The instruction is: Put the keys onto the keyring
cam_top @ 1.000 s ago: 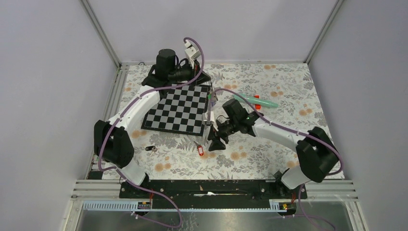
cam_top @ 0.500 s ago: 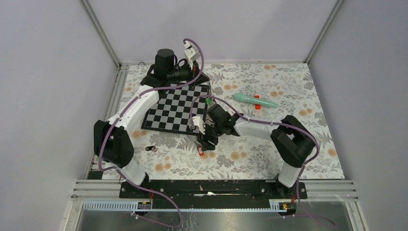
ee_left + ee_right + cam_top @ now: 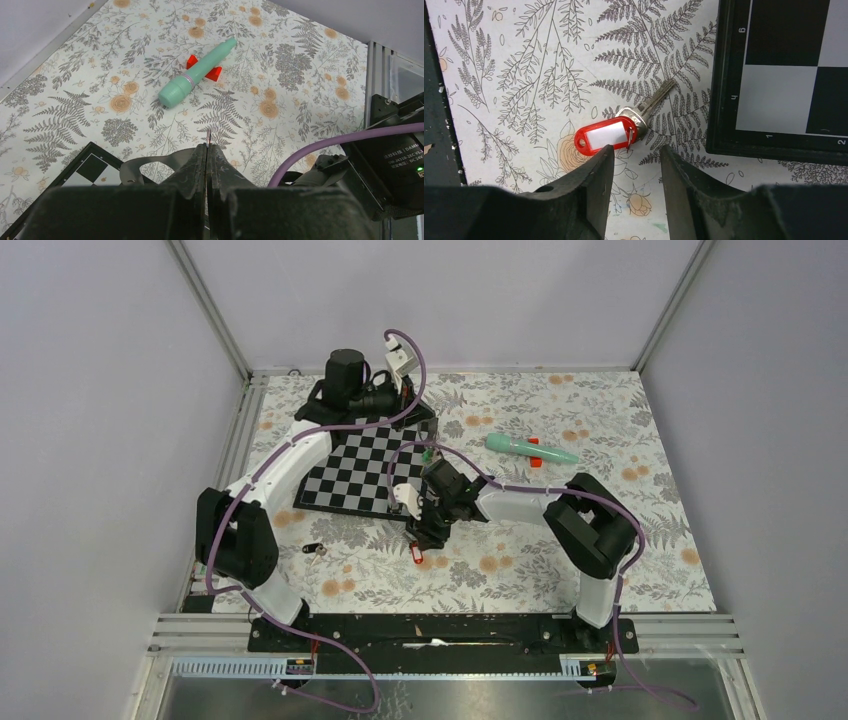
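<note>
Now our right end effector [image 3: 636, 148] hangs half-open just above the red key [image 3: 611, 134], lying flat on the worktop [image 3: 524, 60] beside the chessboard [image 3: 774, 95]; closing off-centre, we could flick it away. Our left end effector [image 3: 207, 146] is closed.

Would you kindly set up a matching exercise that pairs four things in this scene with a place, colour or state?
Things:
1. red-tagged key
2. teal tube
3. left gripper
4. checkerboard

Descriptions:
A. shut tight
B. black and white squares
C. lying just in front of the open right gripper
D. lying on a red rest, right of centre

Pairs: 1-C, 2-D, 3-A, 4-B
</note>
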Action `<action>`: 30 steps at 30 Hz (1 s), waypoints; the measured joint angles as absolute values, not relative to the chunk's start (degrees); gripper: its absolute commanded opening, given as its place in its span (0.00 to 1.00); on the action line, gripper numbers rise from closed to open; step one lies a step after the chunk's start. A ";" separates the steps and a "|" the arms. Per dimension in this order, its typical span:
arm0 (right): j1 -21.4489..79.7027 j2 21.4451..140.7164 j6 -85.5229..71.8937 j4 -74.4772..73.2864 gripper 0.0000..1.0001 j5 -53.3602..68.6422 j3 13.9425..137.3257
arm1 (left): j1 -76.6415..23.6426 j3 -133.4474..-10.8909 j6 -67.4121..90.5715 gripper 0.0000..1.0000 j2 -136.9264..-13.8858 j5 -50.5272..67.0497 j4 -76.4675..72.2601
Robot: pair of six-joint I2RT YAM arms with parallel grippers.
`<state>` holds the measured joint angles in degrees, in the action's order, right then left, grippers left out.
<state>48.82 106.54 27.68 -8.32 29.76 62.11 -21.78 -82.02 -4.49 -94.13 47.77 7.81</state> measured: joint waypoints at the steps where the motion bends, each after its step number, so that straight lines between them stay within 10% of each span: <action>1: 48.84 106.80 27.62 -8.27 0.44 29.56 62.19 | -21.78 -81.84 -4.49 0.00 -94.13 47.83 7.86; 30: 48.90 107.26 27.09 -9.08 0.00 29.65 63.07 | -21.78 -78.19 -4.95 0.00 -92.90 48.71 7.42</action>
